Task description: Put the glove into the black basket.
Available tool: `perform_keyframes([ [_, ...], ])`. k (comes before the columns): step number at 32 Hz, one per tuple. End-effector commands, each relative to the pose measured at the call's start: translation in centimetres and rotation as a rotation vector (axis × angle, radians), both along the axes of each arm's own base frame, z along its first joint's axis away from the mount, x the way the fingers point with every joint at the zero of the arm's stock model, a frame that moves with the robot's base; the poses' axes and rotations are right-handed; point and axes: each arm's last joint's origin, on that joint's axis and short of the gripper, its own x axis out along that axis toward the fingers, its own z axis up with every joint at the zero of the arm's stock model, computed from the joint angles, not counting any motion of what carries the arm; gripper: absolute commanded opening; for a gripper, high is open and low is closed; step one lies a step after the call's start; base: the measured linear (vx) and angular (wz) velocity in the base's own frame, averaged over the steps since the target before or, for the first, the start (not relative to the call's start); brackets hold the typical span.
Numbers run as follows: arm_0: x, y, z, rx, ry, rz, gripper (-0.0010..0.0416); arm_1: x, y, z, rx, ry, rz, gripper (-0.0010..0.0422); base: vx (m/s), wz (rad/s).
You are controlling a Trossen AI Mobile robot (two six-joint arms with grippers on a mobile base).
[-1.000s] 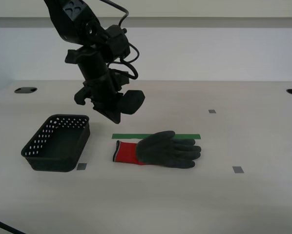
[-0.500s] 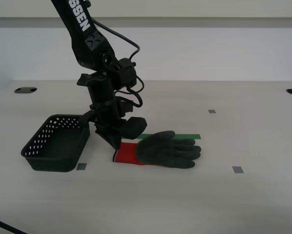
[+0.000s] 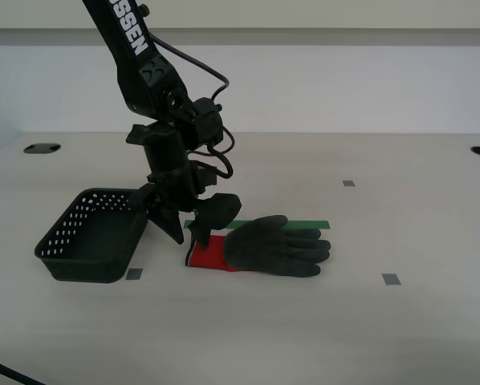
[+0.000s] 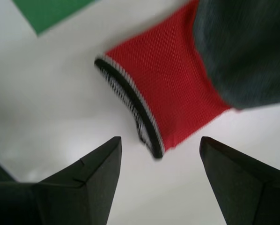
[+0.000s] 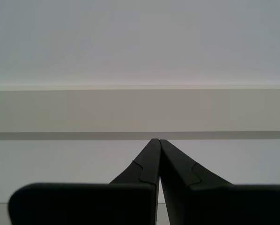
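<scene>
Second wrist view: my second hand is spread wide, nothing between its fingers, which straddle the banded edge of the red cuff of the glove from above; the cuff hem sits in the gap, not touching either finger as far as I can tell. In the exterior view, my second hand hangs just over the cuff end of the glove, tips close to the surface. The glove lies flat, palm side dark grey, fingers toward the exterior view's right, cuff toward the exterior view's left. A green tape strip runs just behind it. The black basket sits on the surface just beyond the arm toward the exterior view's left, apart from the glove.

First wrist view: my first hand is clenched, fingertips meeting, holding nothing, facing a pale wall.
</scene>
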Motion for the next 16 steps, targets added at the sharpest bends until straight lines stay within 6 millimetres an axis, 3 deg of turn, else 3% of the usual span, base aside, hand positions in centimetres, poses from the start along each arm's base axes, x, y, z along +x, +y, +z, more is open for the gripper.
perform_keyframes([
  [1,0.01,0.01,0.08,0.0,-0.005,0.0,0.0001,0.42,-0.29,0.18,-0.013,-0.017,0.021,0.0235,0.0,0.0],
  [10,0.01,0.0,0.08,0.0,-0.005,0.0,0.0001,1.04,-0.6,0.48,-0.007,-0.062,0.03,0.0193,0.0,0.0],
  [16,0.01,0.01,0.08,0.0,-0.005,0.0,0.0,0.74,-0.44,0.4,0.024,-0.047,0.038,0.0192,0.0,0.0],
])
